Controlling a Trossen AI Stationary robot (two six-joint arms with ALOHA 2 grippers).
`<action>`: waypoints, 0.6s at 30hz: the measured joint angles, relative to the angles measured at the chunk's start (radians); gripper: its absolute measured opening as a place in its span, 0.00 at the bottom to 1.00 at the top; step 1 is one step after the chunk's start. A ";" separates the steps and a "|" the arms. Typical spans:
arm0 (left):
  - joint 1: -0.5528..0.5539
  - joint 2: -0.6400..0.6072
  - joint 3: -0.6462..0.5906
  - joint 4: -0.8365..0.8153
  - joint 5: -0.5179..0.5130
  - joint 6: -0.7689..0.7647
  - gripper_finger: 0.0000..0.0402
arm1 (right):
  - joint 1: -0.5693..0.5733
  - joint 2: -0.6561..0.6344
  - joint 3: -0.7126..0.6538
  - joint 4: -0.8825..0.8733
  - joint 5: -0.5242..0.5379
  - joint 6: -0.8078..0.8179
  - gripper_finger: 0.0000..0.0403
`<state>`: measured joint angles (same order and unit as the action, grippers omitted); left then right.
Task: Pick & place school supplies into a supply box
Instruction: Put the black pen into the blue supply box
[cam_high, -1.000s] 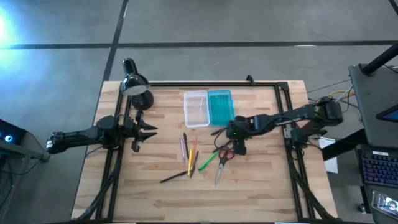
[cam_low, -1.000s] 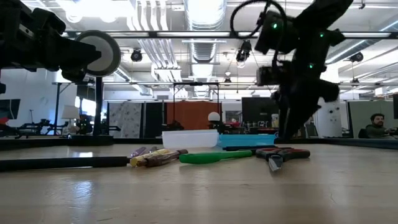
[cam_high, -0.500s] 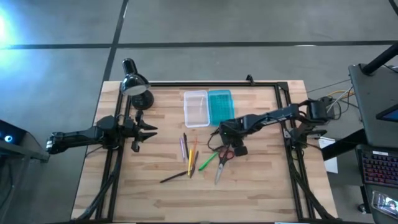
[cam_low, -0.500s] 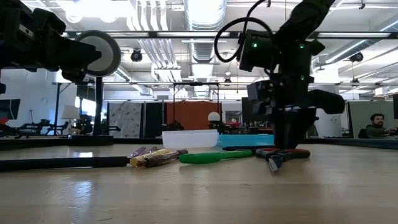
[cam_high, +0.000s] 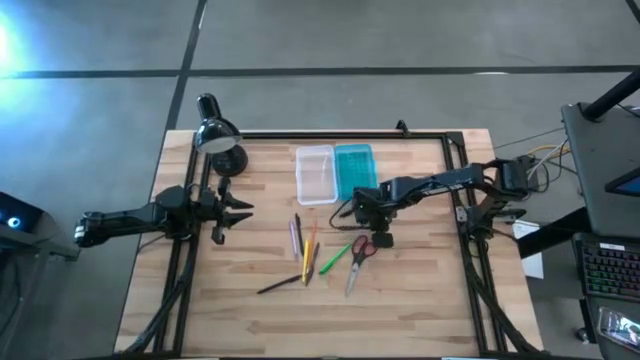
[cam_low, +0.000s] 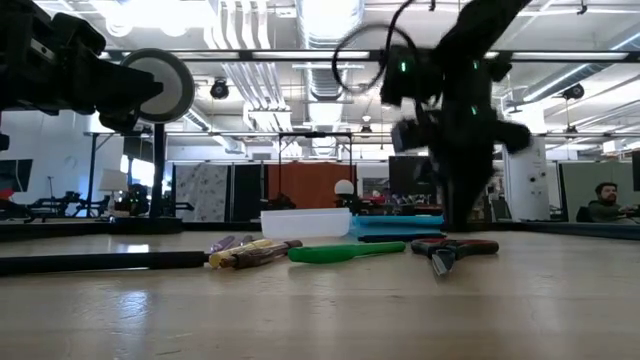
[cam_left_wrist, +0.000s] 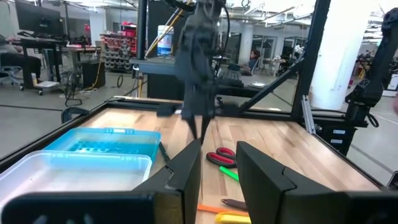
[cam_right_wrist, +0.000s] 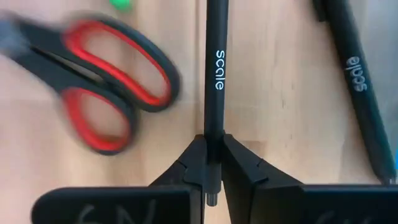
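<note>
Picking is in hand: right gripper (cam_right_wrist: 210, 163) is clamped shut on a slim black pen (cam_right_wrist: 214, 74) beside red-handled scissors (cam_right_wrist: 102, 93), centre frame. Next it likely must lift and carry to the clear plastic case (cam_high: 316, 174), upper centre of the counter (cam_high: 420, 290); left gripper (cam_high: 238, 211) waits part-open, holding nothing.

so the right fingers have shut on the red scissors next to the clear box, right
Not quite: the right gripper has shut on a dark pen, not the scissors, which lie free beside it. The right wrist view shows this. The rest holds: it is near the clear box.
</note>
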<state>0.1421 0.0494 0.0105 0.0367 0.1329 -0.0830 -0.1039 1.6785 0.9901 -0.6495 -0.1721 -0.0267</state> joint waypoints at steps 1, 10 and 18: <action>0.000 0.000 0.000 0.000 0.000 0.000 0.22 | -0.008 -0.026 0.019 0.009 -0.048 0.045 0.05; 0.000 0.000 0.000 0.000 0.000 0.000 0.22 | -0.178 -0.100 0.096 0.433 -0.195 0.799 0.05; 0.000 0.000 0.000 0.000 0.000 0.000 0.22 | -0.247 0.191 0.194 0.648 -0.145 1.130 0.06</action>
<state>0.1421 0.0494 0.0105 0.0363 0.1329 -0.0828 -0.3510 1.8691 1.1837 -0.0016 -0.3171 1.1032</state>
